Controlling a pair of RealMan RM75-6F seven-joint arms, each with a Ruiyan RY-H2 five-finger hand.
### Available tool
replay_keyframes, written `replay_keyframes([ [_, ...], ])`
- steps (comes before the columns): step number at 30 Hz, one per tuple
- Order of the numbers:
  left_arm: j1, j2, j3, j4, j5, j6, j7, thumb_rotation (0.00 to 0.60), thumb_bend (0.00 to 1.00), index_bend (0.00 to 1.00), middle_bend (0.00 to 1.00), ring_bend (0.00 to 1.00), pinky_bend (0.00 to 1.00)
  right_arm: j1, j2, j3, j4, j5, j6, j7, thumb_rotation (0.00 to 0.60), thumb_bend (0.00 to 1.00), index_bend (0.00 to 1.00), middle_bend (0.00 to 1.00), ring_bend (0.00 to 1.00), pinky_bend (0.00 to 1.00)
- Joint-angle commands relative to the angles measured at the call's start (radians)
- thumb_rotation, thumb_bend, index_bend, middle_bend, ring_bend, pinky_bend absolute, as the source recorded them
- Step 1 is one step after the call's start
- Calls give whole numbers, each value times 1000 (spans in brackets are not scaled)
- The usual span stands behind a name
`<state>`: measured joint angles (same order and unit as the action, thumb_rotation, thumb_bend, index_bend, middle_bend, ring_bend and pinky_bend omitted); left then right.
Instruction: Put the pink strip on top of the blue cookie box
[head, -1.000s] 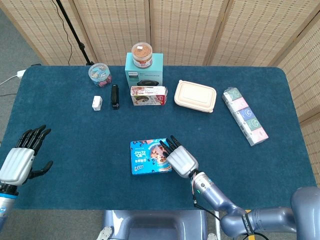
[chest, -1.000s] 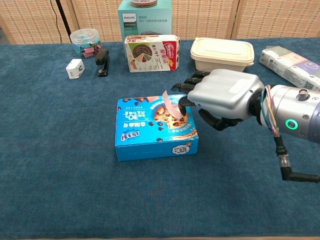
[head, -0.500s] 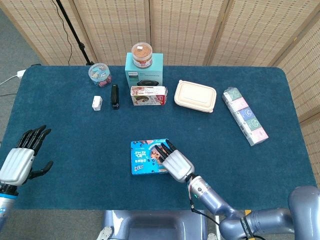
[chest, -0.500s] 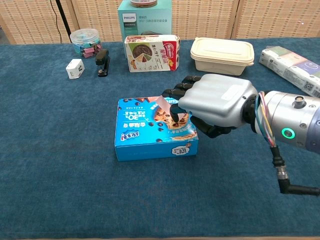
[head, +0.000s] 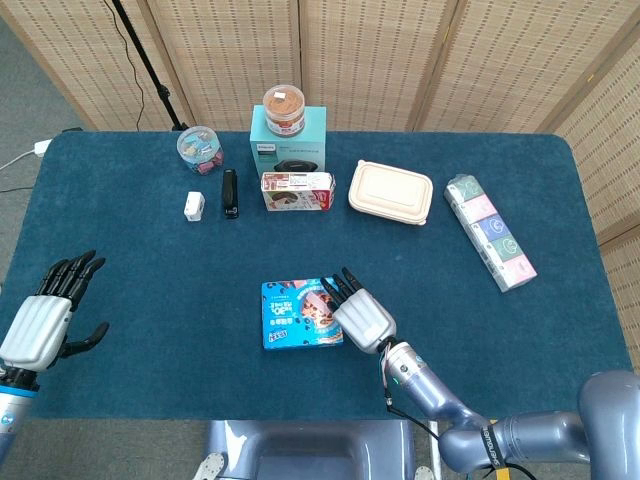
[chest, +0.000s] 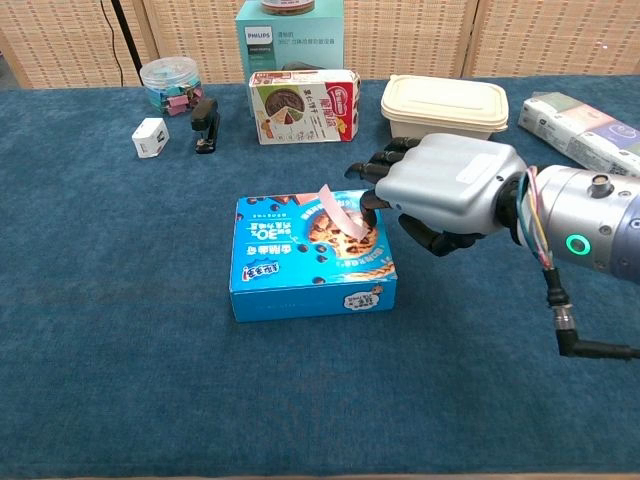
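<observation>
Here the pink strip (chest: 341, 212) is pinched by the right hand (chest: 440, 195) over the blue cookie box (chest: 310, 259). Far left, the left hand (head: 42, 317) is held open, gripping nothing.

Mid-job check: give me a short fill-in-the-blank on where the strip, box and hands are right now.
1. The pink strip is pinched by the ____ hand.
2. The strip's lower end touches the top of the ____ cookie box.
3. The left hand holds ____.

Missing words: right; blue; nothing
</observation>
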<state>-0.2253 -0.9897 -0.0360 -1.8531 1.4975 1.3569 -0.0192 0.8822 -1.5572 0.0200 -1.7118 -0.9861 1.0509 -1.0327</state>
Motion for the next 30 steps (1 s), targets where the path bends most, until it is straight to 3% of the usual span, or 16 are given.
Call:
replay_keyframes([
  [1,1,-1,0,-1,1,1,2,600,299,0,0,0,0,-2,1,5,3,15,1,9,600,839,303,0,0,0],
  [17,4,1,-2,1,-2,1,-2,600,300,0,0,0,0,6,-15,-16,-59,-46,18,-13,600,839,306,0,0,0],
  [30,5,2,-3,1,-1,0,-3,600,299,0,0,0,0,-2,-5,-17,-23,-12,19,-4,600,839,312,0,0,0],
])
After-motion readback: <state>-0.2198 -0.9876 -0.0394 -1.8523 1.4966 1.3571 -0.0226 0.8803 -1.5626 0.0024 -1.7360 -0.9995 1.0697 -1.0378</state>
